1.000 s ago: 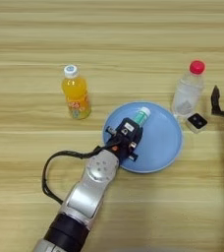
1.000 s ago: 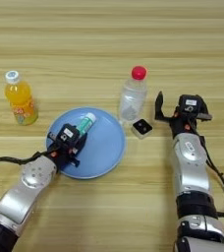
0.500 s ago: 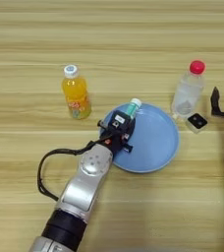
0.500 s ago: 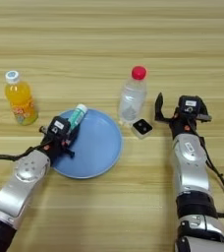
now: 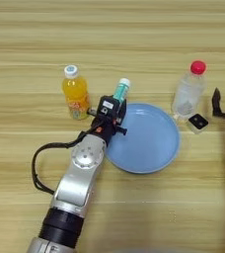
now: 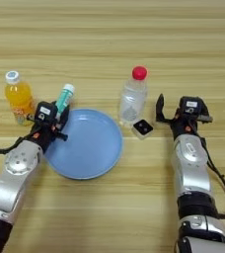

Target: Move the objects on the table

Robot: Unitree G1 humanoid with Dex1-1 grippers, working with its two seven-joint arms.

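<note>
One second has carried the white tube with green label (image 5: 120,92) off the round blue plastic plate (image 5: 149,143): the left gripper (image 5: 111,109), clamped on its lower end, now holds it past the plate's far-left rim, beside the orange juice bottle (image 5: 75,99). It looks ready to be set on the wooden desk (image 5: 109,44). The right gripper (image 6: 176,109) waits with fingers apart; the small white cube with black top (image 6: 144,128) and the clear plastic bottle with red cap (image 6: 133,99) are to its left.

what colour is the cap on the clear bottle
Red; the cap on the clear bottle shows best in the right eye view.
</note>
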